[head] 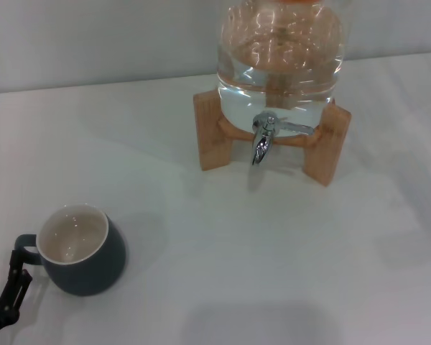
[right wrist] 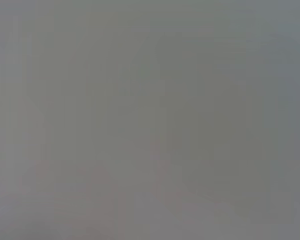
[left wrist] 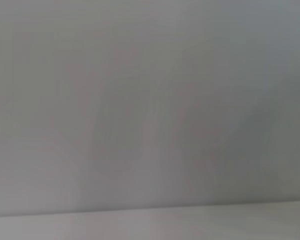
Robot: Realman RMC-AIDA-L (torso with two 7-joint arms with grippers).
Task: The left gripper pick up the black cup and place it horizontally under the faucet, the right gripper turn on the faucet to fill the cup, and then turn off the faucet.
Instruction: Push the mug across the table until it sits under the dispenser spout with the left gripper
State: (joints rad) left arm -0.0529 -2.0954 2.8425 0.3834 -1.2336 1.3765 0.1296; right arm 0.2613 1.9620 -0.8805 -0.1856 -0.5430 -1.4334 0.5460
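A white tabletop fills most of the head view, meeting a pale grey wall along the top. At upper centre stands a big clear round water jug on a tan wooden stand. The small shiny chrome faucet juts from the jug's base between the stand's legs, spout turned down, thin lever pointing toward the frame's right. In the lower left stands the squat slate-black ceramic cup, upright, cream inside showing, loop handle toward the frame's left edge. The black two-fingered left gripper sits in the bottom-left corner, just beside that handle; whether it grips anything I cannot tell. The right gripper is out of sight.
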